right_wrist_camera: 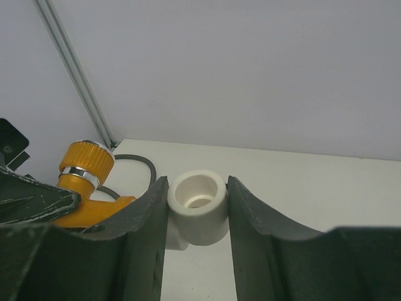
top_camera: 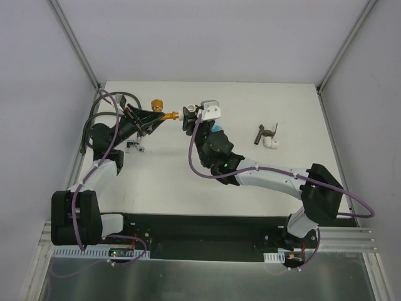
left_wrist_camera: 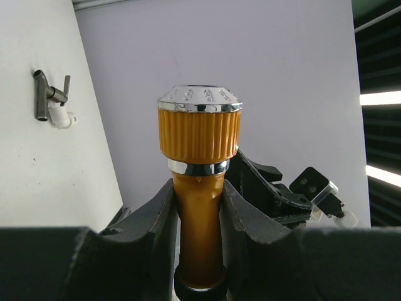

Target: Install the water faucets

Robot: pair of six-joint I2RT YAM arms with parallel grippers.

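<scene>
Gripping the orange faucet (left_wrist_camera: 199, 135) by its neck, left tool (left_wrist_camera: 198, 194) faces right tool (right_wrist_camera: 197, 188) clamping white elbow (right_wrist_camera: 197, 216).

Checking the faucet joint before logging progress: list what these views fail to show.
Top view: whether the orange faucet has entered the white fitting; joint too small.
Left wrist: the faucet's lower end, hidden inside the left gripper.
Top view: the blue object's shape, covered by the right arm.
</scene>
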